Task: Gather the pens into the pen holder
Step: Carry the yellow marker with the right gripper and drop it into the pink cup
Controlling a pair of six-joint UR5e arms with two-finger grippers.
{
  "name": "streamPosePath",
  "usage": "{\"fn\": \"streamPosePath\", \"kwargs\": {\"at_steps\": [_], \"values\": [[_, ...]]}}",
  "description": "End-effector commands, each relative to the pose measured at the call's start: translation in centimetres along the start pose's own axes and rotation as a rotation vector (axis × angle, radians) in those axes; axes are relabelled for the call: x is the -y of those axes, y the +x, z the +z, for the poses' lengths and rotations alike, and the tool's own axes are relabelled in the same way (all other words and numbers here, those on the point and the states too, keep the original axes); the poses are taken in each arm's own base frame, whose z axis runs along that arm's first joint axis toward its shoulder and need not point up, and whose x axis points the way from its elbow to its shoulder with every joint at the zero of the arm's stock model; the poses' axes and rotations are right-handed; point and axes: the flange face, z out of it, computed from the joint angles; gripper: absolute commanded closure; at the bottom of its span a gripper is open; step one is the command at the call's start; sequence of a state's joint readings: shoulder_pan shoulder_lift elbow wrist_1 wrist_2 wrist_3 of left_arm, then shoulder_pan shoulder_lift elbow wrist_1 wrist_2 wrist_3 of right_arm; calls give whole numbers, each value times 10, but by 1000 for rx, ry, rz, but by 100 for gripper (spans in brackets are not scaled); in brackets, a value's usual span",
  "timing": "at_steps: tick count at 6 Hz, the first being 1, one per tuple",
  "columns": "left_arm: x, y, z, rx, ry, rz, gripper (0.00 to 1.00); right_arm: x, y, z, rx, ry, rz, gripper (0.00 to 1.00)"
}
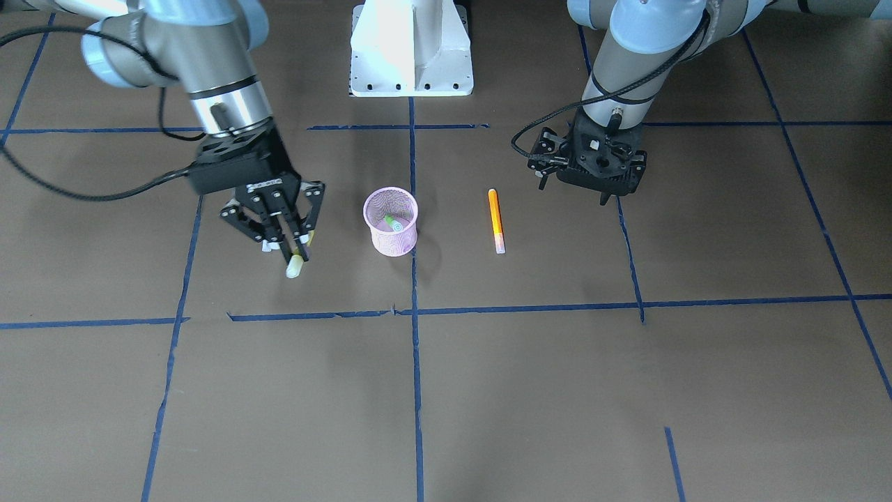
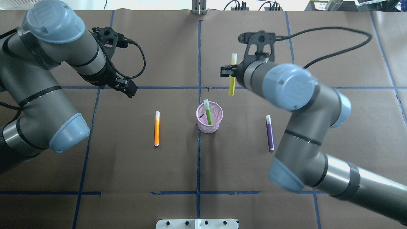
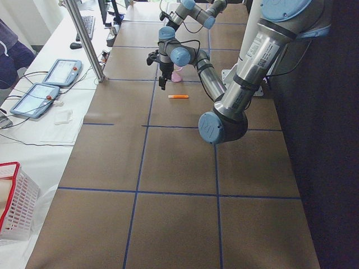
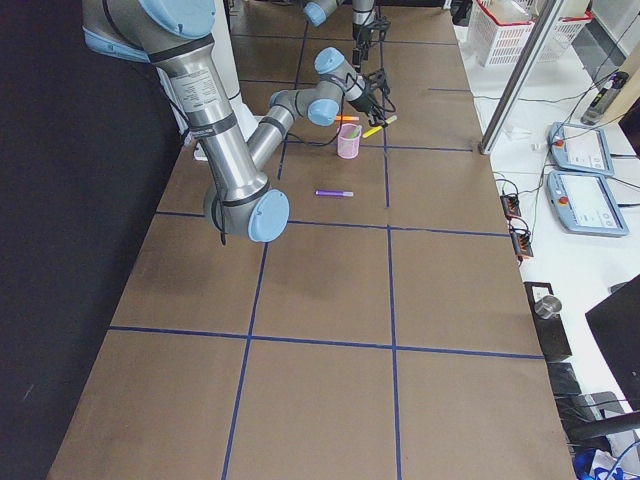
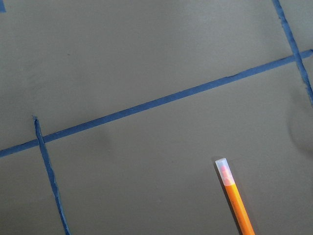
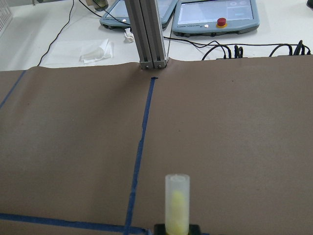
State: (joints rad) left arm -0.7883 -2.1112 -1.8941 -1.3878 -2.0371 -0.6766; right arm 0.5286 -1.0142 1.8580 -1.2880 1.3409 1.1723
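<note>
**Pen holder** point(image 2: 208, 126): a small round cup of pink wire mesh, slightly tapered, set upright on the centre tape line of the table.

**Green pen** point(image 2: 208, 111): a slim stick with a pale cap. It is stood inside the holder, leaned against the rim, with the cap end raised above it.

**Orange pen** point(image 2: 156, 128): a slim stick with a translucent cap at its far end. It is laid flat on the table left of the holder, well apart from it.

**Purple pen** point(image 2: 270, 133): the same shape, laid flat right of the holder. In the front-facing view it is hidden behind the right gripper.

**Yellow pen** point(image 2: 232, 79): a pale capped end is seen past the fingers. It is held above the table beyond the holder and slightly to its right.

**Right gripper** point(image 1: 289, 240): black, with two fingers. It is closed narrowly around the yellow pen's barrel, with the cap left protruding.

**Left gripper** point(image 1: 575, 183): black, pointed down, with the fingers spread wide and nothing held. It is hung over the table beyond the far end of the orange pen, apart from it.

**Table** point(image 2: 143, 171): covered in matte brown paper and marked into squares with blue tape point(image 2: 198, 159).

**Robot base** point(image 1: 411, 49): a white plate, bolted at the near edge.

**Aluminium post** point(image 6: 151, 34): set at the far edge, with two control tablets point(image 6: 215, 12) and cables lying behind it.
</note>
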Motion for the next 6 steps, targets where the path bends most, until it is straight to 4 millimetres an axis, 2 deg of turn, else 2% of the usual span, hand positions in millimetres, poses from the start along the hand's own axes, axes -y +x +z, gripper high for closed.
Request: {"fn": "streamPosePath", "kwargs": {"at_steps": [1,4,5,6], "values": [[2,-3,1,3,-2,-7,0,-37,-42,-6,-22,58,13,100],[3,-3,2,3,-2,-7,0,-93,-57,-5,-30,54,-40,100],[3,-3,2,3,-2,-7,0,-106,-57,-3,-43,79,-55,99],[3,-2,1,2,-1,-7,0,-108,-56,2,-53,86,-59,98]]}}
